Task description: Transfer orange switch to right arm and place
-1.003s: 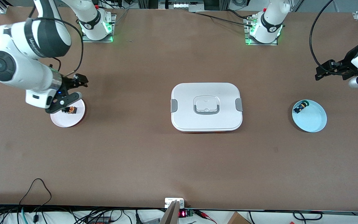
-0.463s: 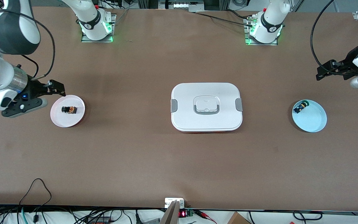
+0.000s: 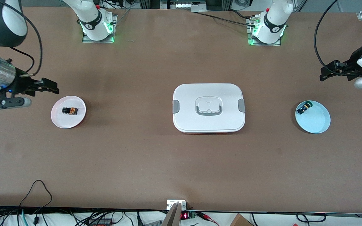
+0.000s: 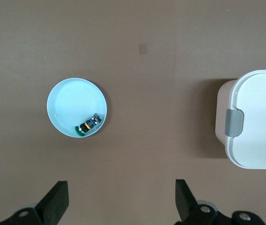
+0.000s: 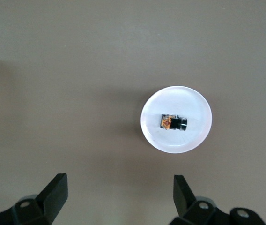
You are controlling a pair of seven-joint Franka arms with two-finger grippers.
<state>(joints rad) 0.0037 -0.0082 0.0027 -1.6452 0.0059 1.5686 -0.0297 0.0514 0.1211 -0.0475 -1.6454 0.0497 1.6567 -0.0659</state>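
1. The right gripper (image 3: 51, 87) is hanging in the air over bare table at the right arm's end, fingers (image 5: 55, 192) spread wide apart, nothing between them.
2. The orange switch (image 3: 69, 110) is lying on its side in the white dish (image 3: 74, 123), clear of the right gripper; the dish is sitting on the table near the gripper, toward the middle of the table from it.
3. The left gripper (image 3: 327, 72) is waiting in the air at the left arm's end of the table, fingers (image 4: 58, 199) parted and empty.
4. The green-faced switch (image 3: 304, 108) is resting at the rim of the blue dish (image 3: 317, 124), near the left gripper.
5. The white lidded box (image 3: 208, 107) is sitting mid-table, between the two dishes and well apart from both.
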